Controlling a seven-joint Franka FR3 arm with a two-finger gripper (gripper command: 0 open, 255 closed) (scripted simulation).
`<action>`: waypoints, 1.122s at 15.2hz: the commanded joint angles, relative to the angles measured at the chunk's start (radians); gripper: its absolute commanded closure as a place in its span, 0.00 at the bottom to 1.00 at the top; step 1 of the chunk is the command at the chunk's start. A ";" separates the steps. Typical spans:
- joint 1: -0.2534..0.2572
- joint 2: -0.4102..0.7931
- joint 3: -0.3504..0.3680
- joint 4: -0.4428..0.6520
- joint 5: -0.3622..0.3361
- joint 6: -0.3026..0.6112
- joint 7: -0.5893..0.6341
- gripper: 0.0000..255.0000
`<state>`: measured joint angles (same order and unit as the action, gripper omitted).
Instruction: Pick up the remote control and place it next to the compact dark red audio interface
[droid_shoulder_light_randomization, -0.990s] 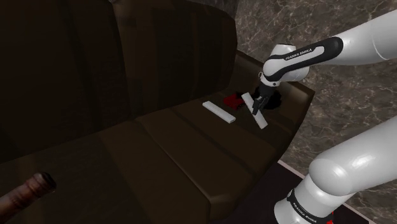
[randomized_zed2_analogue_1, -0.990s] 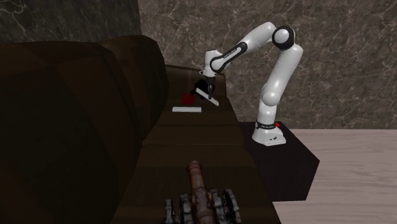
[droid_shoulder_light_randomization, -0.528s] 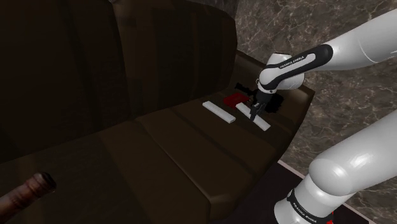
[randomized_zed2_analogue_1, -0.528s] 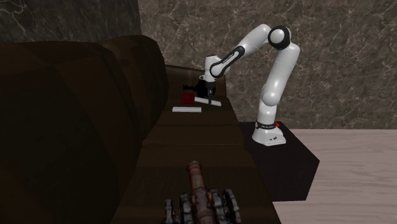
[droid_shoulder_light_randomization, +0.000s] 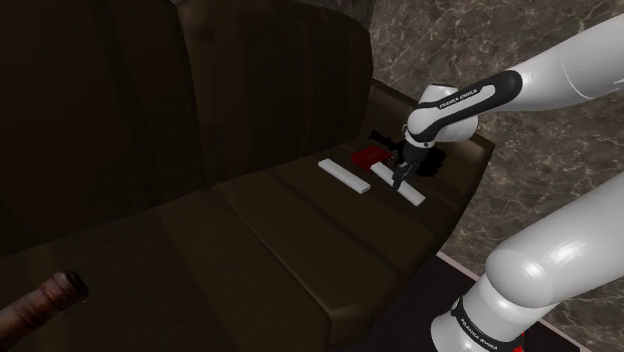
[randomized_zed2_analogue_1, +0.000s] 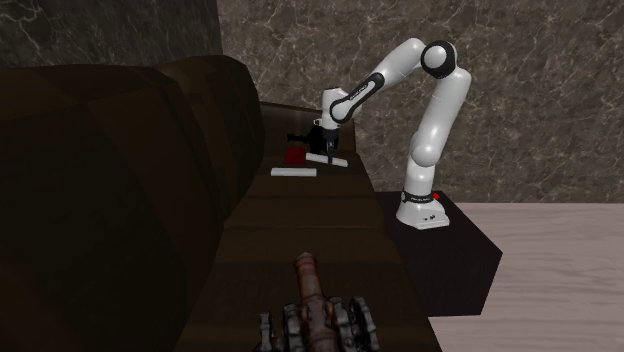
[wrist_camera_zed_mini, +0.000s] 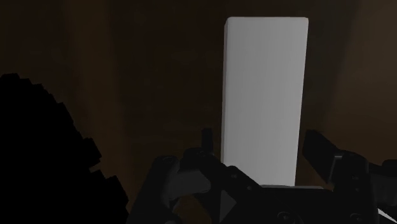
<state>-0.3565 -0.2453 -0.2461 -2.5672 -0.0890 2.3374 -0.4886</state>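
Remote (wrist_camera_zed_mini: 264, 95) lies flat on the sofa (droid_shoulder_light_randomization: 300, 230), just beside the red interface (droid_shoulder_light_randomization: 366, 155). You see the gripper (droid_shoulder_light_randomization: 400, 176) over it, jaws narrowly apart, not quite touching its sides.

Sofa seat: four small things at the arm's end, one at the far end.

On the sofa seat (droid_shoulder_light_randomization: 300, 235) the remote control (droid_shoulder_light_randomization: 412, 193) lies flat under the gripper (droid_shoulder_light_randomization: 401, 178), near the seat's front edge. The audio interface (droid_shoulder_light_randomization: 368, 156) sits just beside it at 10 o'clock, toward the backrest. A second flat bar (droid_shoulder_light_randomization: 344, 176) lies at the remote control's 9 o'clock. A toy cannon (droid_shoulder_light_randomization: 45, 300) rests at the shoulder view's 8 o'clock. In the second exterior view the stand (randomized_zed2_analogue_1: 455, 250) is at 4 o'clock from the remote control.
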 joint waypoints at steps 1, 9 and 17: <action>0.000 0.002 -0.001 -0.001 0.000 0.000 0.000 0.00; -0.003 -0.082 0.012 0.062 -0.010 -0.145 0.010 0.00; -0.003 -0.082 0.012 0.062 -0.009 -0.145 0.010 0.00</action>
